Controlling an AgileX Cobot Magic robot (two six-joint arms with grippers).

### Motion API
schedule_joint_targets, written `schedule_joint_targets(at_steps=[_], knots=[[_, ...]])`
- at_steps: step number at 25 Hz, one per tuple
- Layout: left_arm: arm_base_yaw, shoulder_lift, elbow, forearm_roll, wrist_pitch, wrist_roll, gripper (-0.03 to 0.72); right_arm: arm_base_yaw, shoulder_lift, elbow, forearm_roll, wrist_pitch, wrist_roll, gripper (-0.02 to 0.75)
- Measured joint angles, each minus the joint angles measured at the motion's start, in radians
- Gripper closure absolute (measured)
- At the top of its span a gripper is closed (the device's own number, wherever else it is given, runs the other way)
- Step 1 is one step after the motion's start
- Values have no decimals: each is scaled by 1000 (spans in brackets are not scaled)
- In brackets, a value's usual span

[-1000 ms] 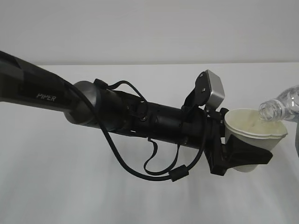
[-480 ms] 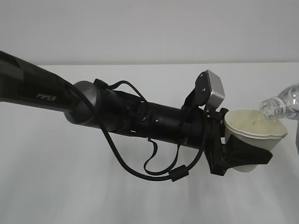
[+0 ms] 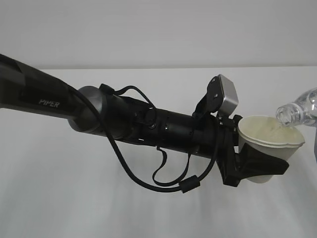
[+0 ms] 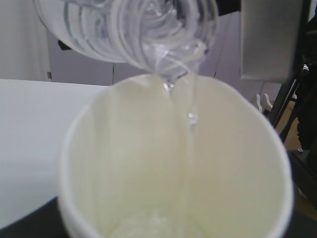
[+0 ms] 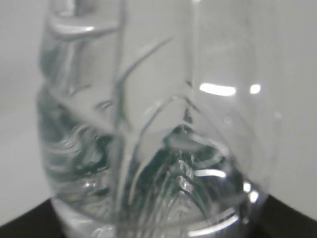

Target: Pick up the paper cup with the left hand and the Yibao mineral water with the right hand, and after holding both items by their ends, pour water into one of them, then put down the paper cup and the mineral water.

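While water runs from bottle to cup, the scene reads as follows.

Left tool [image 3: 257,166]: black, on a thick black arm [image 3: 44,101] marked "PIPER"; its jaws are clamped around the lower part of the paper cup [image 3: 270,136], one on each side.

Paper cup: held in the air above the white desk [image 3: 59,198], at the right of the exterior view, mouth up and tipped a little toward the camera; pale cream inside, with a small pool of water at the bottom in the left wrist view.

Yibao mineral water [image 3: 297,113]: comes in from the right edge of the exterior view, lying nearly level, its uncapped mouth just over the far right rim of the cup; a thin stream falls from it into the cup in the left wrist view.

Right tool: not seen in the exterior view; the right wrist view is filled by the clear ribbed bottle at close range, with black at both lower corners, so the bottle sits gripped in it.

Camera box [image 3: 225,94]: grey, on a bracket above the left wrist.

Cables [image 3: 148,181]: black, looping under the arm.
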Motion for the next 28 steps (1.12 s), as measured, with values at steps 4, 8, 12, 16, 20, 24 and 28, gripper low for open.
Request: schedule_joint_targets(at_steps=[4, 8, 12, 16, 20, 24, 28], knots=[[0, 0, 0, 0, 0, -2, 249, 0, 0, 0, 0, -1, -5, 293], [0, 0, 0, 0, 0, -3, 249, 0, 0, 0, 0, -1, -18, 293], [0, 0, 0, 0, 0, -3, 249, 0, 0, 0, 4, -7, -20, 293], [0, 0, 0, 0, 0, -4, 249, 0, 0, 0, 4, -7, -22, 293], [0, 0, 0, 0, 0, -6, 249, 0, 0, 0, 7, -7, -22, 293], [0, 0, 0, 0, 0, -8, 249, 0, 0, 0, 9, -7, -22, 293], [0, 0, 0, 2, 0, -10, 249, 0, 0, 0, 11, -10, -22, 293]])
